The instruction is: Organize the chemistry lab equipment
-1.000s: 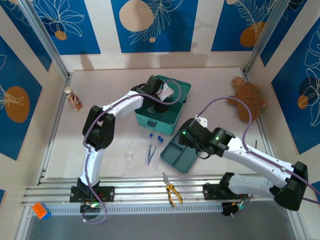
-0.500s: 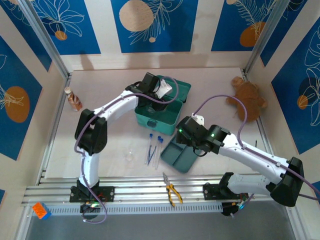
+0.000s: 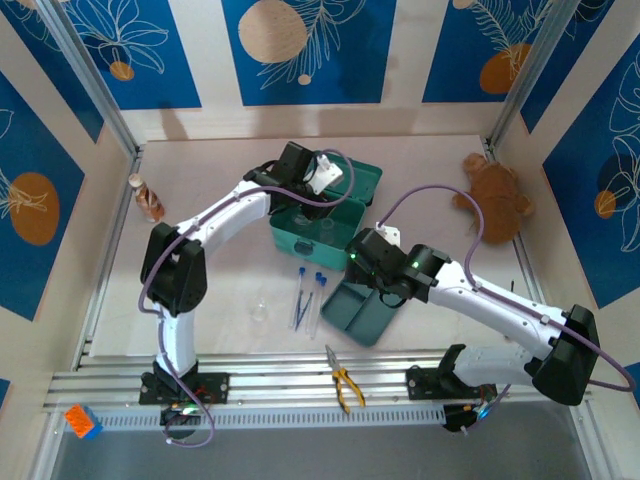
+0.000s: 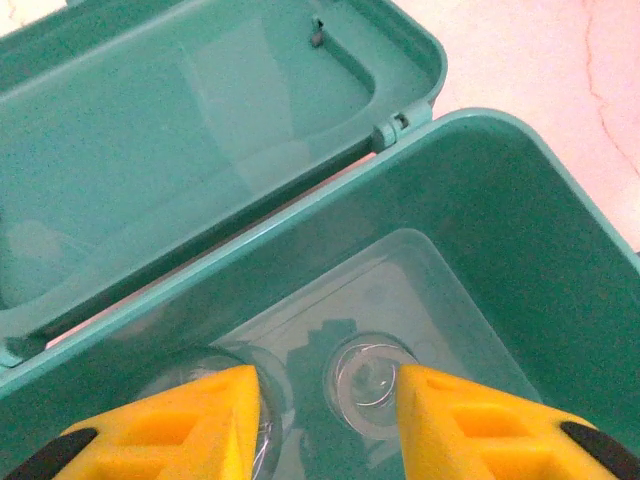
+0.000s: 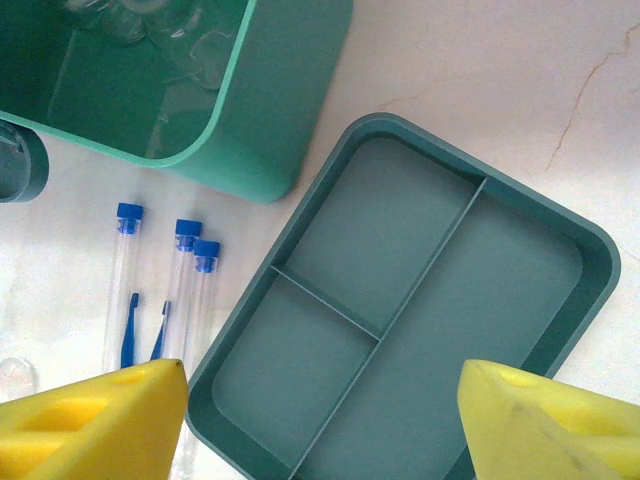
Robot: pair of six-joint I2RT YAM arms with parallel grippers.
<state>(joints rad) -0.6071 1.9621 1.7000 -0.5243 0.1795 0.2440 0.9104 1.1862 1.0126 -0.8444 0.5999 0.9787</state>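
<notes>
Left arm [image 3: 215, 225]: reaching far forward across the middle, elbow bent, wrist pitched steeply down. Left gripper [image 4: 322, 400]: jaws partly apart, yellow fingers [image 4: 190, 425] pointing down.

Right arm [image 3: 490, 305]: stretched low, forward and to my left. Right gripper [image 5: 318, 410]: facing down at a slant, jaws wide apart.

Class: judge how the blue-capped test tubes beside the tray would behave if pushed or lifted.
The test tubes look round and lie flat, so they would probably roll. Clear and slender, they seem light, slippery and perhaps fragile.
</notes>
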